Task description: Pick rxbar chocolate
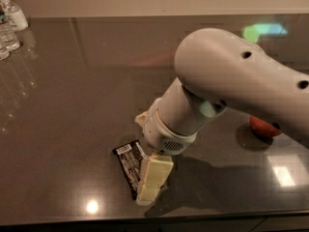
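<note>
The rxbar chocolate [127, 161], a flat black glossy bar with white print and a white label patch at its far end, lies on the dark tabletop [72, 105] near the front edge. My gripper [150, 180], cream-coloured, points down at the table and sits over the bar's right side, hiding that part of it. The big white arm [231, 76] reaches in from the right above it.
A red apple [263, 128] sits on the table to the right, partly hidden behind the arm. Clear plastic bottles [9, 25] stand at the far left corner. The table's front edge [145, 221] runs just below the bar.
</note>
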Robot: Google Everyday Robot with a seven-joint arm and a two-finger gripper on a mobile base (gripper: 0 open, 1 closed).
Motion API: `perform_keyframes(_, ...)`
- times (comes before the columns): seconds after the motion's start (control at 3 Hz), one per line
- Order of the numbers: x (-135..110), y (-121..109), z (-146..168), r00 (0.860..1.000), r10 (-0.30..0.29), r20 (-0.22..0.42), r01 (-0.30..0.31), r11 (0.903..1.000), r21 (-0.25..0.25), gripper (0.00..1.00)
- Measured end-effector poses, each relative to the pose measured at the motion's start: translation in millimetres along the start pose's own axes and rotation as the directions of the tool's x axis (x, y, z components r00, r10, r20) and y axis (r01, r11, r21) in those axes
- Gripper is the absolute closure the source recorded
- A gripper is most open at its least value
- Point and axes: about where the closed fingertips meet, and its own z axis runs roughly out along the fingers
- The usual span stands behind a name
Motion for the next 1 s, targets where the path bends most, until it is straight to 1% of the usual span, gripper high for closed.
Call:
perform_keyframes(0.33,-4.1,7.5,10.7,1.0,-0.012,0.001,0.012,0.9998,-0.015,0.0)
perform_keyframes(0.67,-5.7,12.2,16.4,1.0,-0.023,0.0,0.023,0.9996,-0.015,0.0)
perform_keyframes(1.0,-6.3,15.3,19.1,1.0,-0.028,-0.002,0.028,0.9995,-0.015,0.18)
